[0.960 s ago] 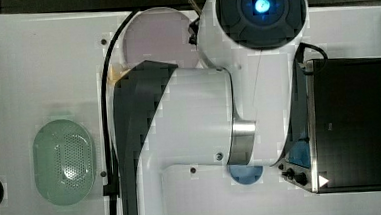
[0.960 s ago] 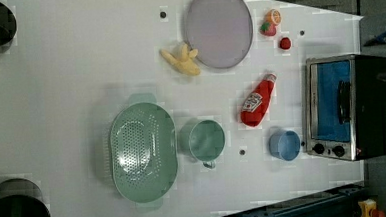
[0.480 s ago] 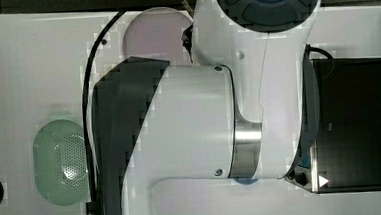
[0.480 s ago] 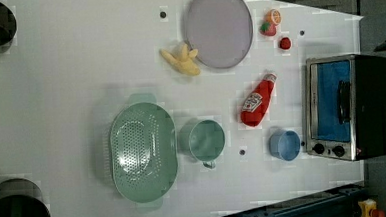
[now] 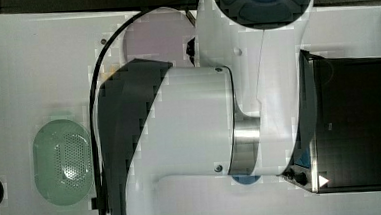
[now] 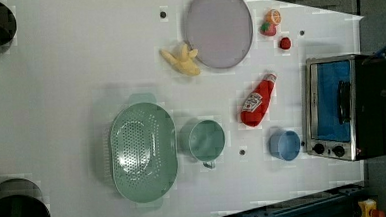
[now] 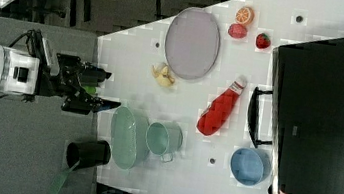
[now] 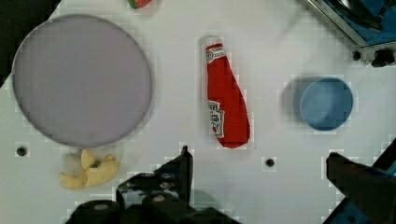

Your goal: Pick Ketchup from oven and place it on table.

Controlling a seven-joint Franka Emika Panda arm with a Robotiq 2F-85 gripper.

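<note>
Beneath your wrist camera: pincer (image 8: 259,186) spread wide, holding nothing, hanging over the tabletop (image 8: 280,37). Ahead of it, toward 12 o'clock in the wrist view, the Ketchup (image 8: 225,93) lies flat on the tabletop, outside the oven (image 6: 343,108). Its long axis runs 12 to 6, cap at the far end. Beyond it, the oven's door is shut. You're likely done placing.

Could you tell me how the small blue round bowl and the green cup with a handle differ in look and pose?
The small blue round bowl is blue, low and handleless; the green cup with a handle is pale green, bigger, with a small handle. In the left view, the bowl sits beside the silver-framed toaster oven, while the cup sits against the green perforated colander. Both stand open side up on the white table.
</note>
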